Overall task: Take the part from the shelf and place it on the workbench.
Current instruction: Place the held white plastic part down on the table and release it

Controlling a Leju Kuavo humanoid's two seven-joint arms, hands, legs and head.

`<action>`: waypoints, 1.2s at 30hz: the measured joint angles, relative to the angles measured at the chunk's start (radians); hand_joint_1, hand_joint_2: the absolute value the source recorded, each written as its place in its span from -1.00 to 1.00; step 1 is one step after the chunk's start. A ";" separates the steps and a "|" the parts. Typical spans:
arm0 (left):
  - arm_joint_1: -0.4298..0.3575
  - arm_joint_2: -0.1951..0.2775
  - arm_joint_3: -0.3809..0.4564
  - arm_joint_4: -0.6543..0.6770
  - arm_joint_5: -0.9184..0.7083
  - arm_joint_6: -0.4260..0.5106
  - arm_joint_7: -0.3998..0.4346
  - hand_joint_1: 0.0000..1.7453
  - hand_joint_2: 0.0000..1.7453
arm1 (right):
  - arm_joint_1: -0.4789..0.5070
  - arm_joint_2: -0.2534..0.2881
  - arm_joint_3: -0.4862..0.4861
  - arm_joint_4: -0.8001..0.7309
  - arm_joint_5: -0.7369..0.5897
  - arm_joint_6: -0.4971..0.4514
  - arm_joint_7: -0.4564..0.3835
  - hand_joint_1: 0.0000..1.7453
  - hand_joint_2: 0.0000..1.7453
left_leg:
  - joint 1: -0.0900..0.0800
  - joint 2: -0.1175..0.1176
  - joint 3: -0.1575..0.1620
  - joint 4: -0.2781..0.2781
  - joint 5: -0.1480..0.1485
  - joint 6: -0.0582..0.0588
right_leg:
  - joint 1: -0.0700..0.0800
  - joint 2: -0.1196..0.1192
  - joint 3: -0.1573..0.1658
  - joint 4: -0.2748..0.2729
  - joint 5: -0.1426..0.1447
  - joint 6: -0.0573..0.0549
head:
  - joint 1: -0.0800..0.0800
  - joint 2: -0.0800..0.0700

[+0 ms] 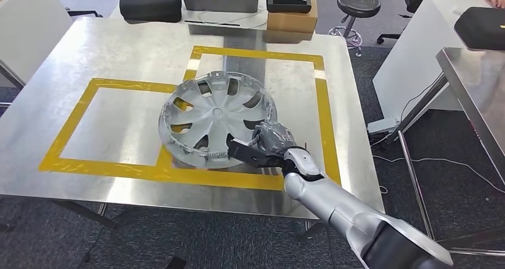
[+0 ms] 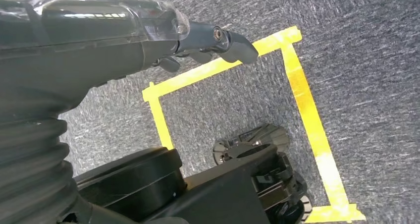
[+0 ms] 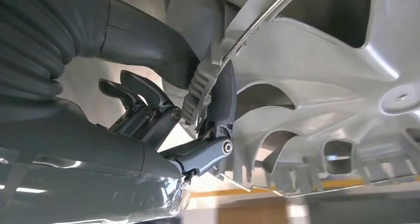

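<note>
Head view: right hand point(image 1: 267, 144) fingers grip hubcap point(image 1: 215, 117) rim.

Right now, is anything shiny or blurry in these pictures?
Head view: the metal table glares white at its far side. Right wrist view: the right hand gripping the hubcap is sharp, the yellow strip behind blurred. Left wrist view: the left hand is sharp, light streaking its clear cover.

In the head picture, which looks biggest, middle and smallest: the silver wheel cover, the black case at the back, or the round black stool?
1. Wheel cover, though it is nearest the camera.
2. Black case.
3. Stool, smallest.
</note>
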 joint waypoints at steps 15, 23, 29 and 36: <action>0.000 0.000 -0.027 0.000 -0.046 -0.010 -0.021 -1.00 1.00 | -0.015 -0.114 -0.026 0.119 -0.007 -0.060 0.061 1.00 1.00 | 0.000 -0.004 0.002 0.000 0.001 0.001 | 0.000 -0.005 0.003 -0.001 0.000 0.001 | 0.000 0.000; 0.000 -0.003 -0.028 0.000 -0.048 -0.021 -0.026 -1.00 1.00 | -0.014 -0.114 -0.026 0.130 -0.015 -0.054 0.046 1.00 1.00 | 0.000 -0.002 0.004 0.000 0.001 0.001 | 0.000 -0.005 0.005 -0.001 0.000 0.000 | 0.000 0.000; 0.000 -0.003 -0.028 0.000 -0.048 -0.024 -0.025 -1.00 1.00 | -0.014 -0.114 -0.027 0.135 -0.016 -0.052 0.042 1.00 1.00 | 0.000 -0.001 0.005 0.000 0.001 0.001 | -0.001 -0.005 0.006 -0.001 0.000 0.000 | 0.001 0.000; -0.001 -0.003 -0.028 0.000 -0.047 -0.040 -0.023 -1.00 1.00 | -0.011 -0.113 -0.027 0.140 -0.026 -0.065 0.001 -0.50 1.00 | 0.000 0.001 0.005 0.000 0.001 0.001 | 0.000 -0.005 0.006 -0.001 0.000 0.000 | 0.000 0.000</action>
